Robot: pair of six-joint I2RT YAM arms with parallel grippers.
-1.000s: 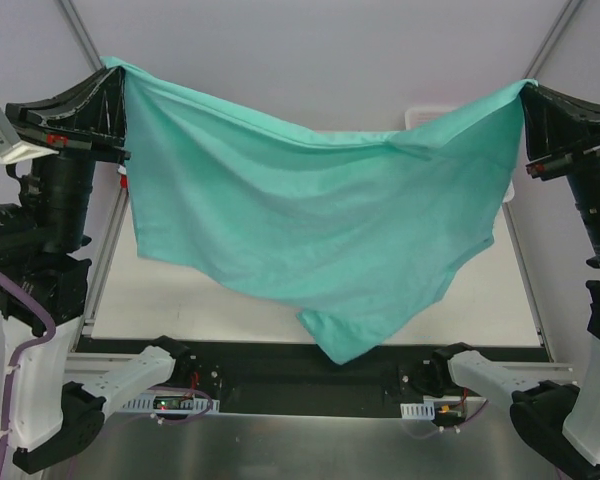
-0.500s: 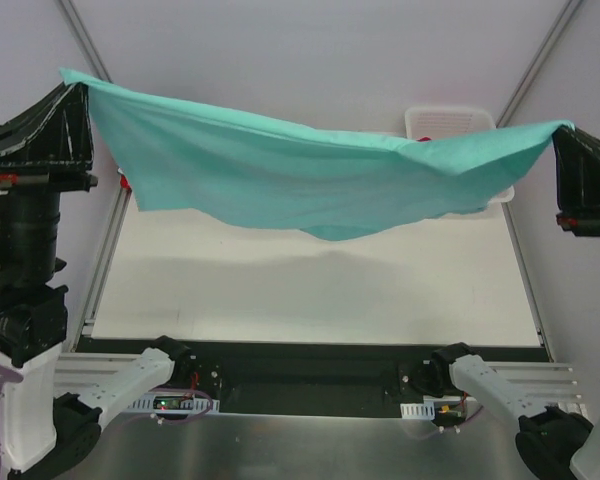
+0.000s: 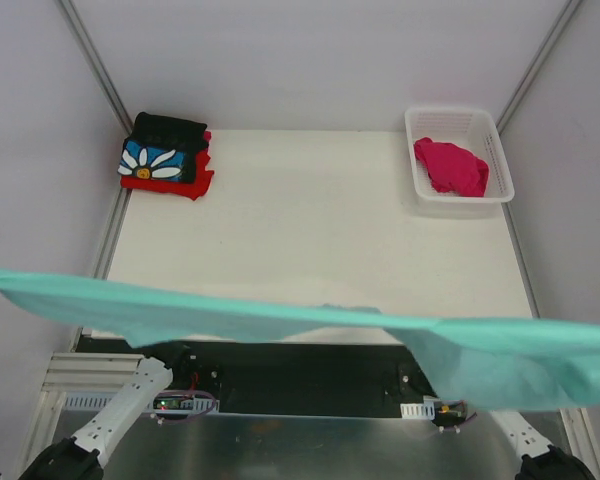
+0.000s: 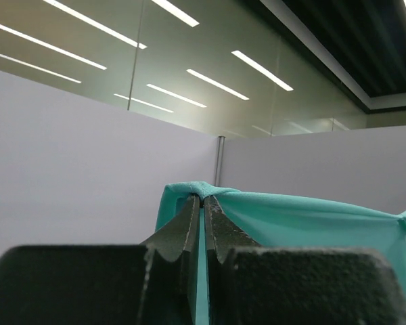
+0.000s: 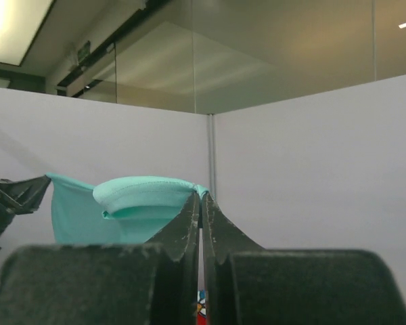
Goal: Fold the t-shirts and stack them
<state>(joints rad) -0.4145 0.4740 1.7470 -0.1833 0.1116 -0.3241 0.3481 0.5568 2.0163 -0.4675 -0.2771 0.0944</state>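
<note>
The mint-teal t-shirt [image 3: 280, 322] hangs stretched in a wide band across the near edge of the table, high and close to the top camera. My left gripper [image 4: 204, 198] is shut on one of its corners, the cloth [image 4: 291, 217] trailing off to the right. My right gripper [image 5: 201, 195] is shut on another corner, with a rolled hem [image 5: 135, 193] to its left. Both grippers lie outside the top view. A folded black t-shirt with a white daisy [image 3: 163, 157] rests on a folded red one [image 3: 199, 186] at the back left. The magenta-pink t-shirt [image 3: 452, 166] lies crumpled in the basket.
The white lattice basket [image 3: 417, 120] stands at the back right of the white table [image 3: 320, 230]. Grey walls close the table in at the back and on both sides. The arm bases and their cables sit along the near edge under the teal cloth.
Both arms swung level toward the near edge, out of the top view, carrying the teal shirt. It now spans the near edge, uncovering the folded stack and the basket.
</note>
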